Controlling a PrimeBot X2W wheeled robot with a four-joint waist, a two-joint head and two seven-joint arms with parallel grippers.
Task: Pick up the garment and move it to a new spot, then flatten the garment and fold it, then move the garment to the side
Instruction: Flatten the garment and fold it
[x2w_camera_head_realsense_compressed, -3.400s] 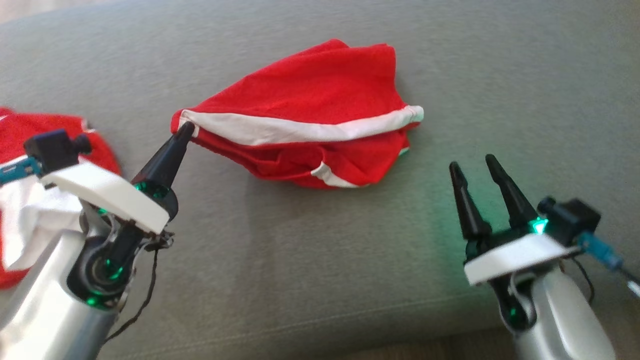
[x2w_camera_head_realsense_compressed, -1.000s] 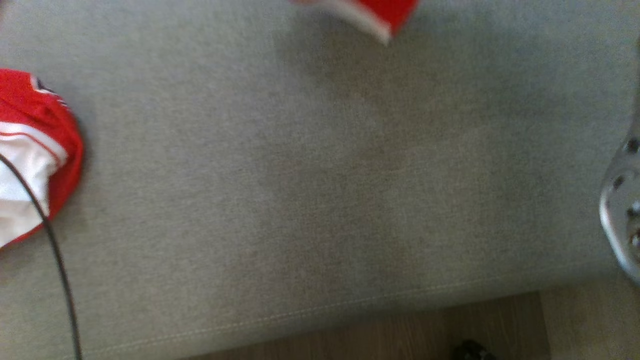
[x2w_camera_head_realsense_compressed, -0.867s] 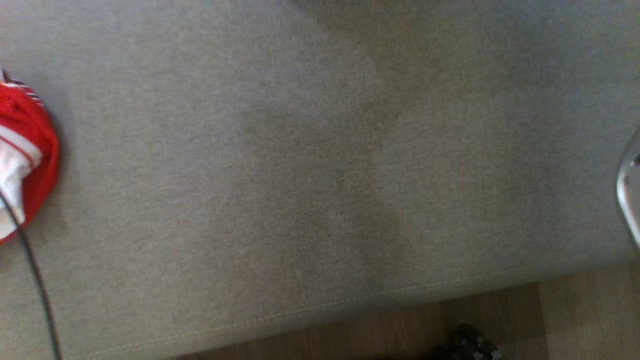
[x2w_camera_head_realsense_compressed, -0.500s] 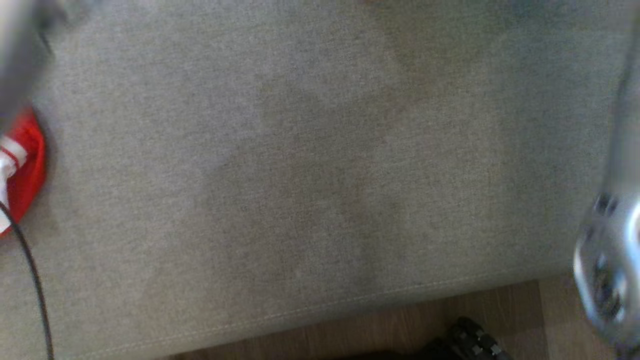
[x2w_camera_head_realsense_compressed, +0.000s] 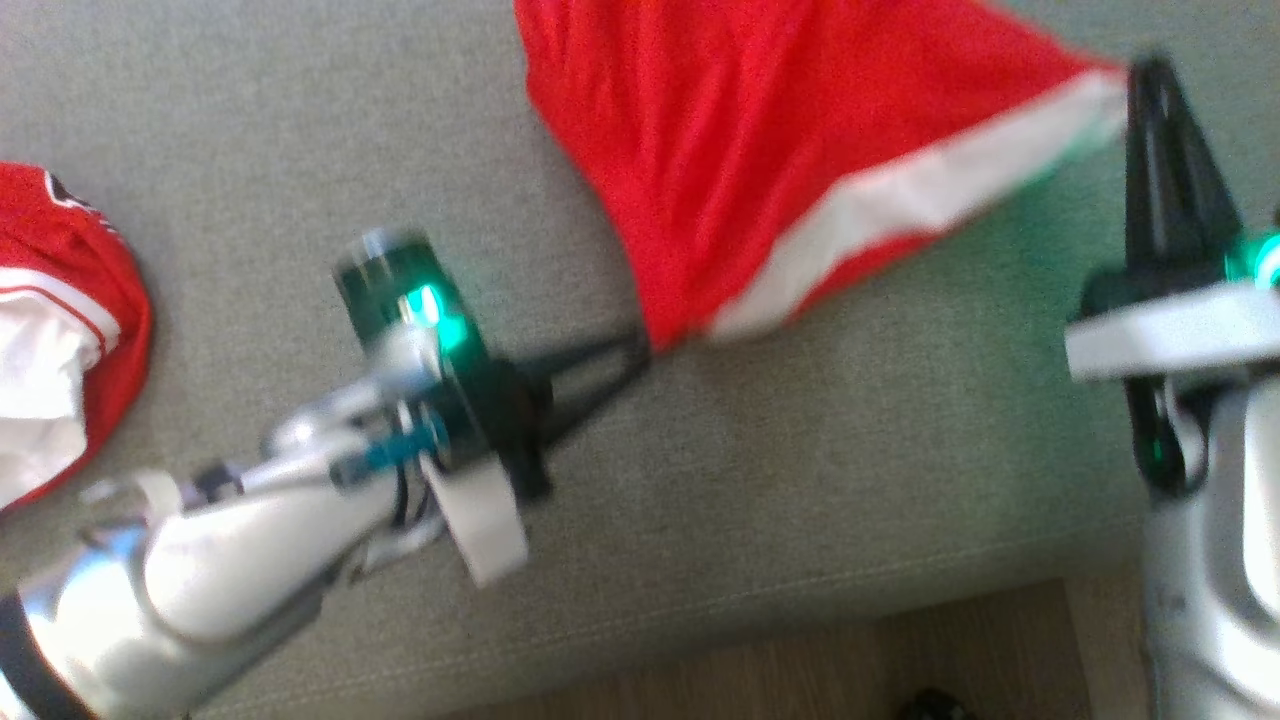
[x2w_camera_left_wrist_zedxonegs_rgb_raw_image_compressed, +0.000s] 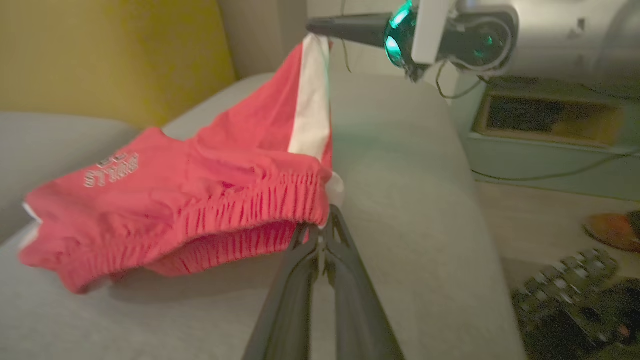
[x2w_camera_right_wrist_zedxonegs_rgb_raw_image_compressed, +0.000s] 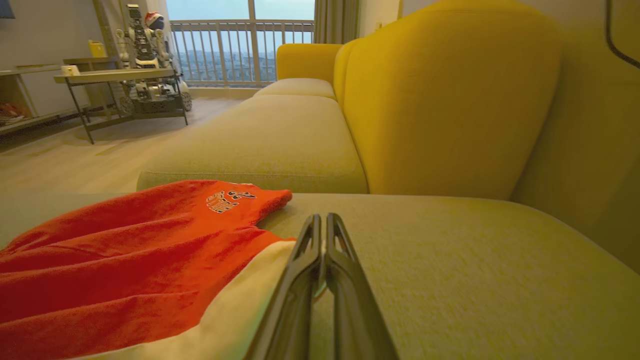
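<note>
**While two thin pinches carry the cloth, either may slip**

Because its fingers are shut tight on a corner of the elastic waistband (x2w_camera_left_wrist_zedxonegs_rgb_raw_image_compressed: 250, 205), the left hand (x2w_camera_head_realsense_compressed: 632, 352) holds one end of the red garment (x2w_camera_head_realsense_compressed: 760, 150). The right hand (x2w_camera_head_realsense_compressed: 1150, 78), likewise closed, pinches the far end of the white stripe (x2w_camera_head_realsense_compressed: 920, 200). The garment stretches between them, its bulk sagging onto the grey sofa seat (x2w_camera_head_realsense_compressed: 800, 480). Both grips look shallow: a hard pull apart could free a corner, and the cloth would drop bunched. A second red-and-white garment (x2w_camera_head_realsense_compressed: 70, 300) lies well apart, leftward.
</note>
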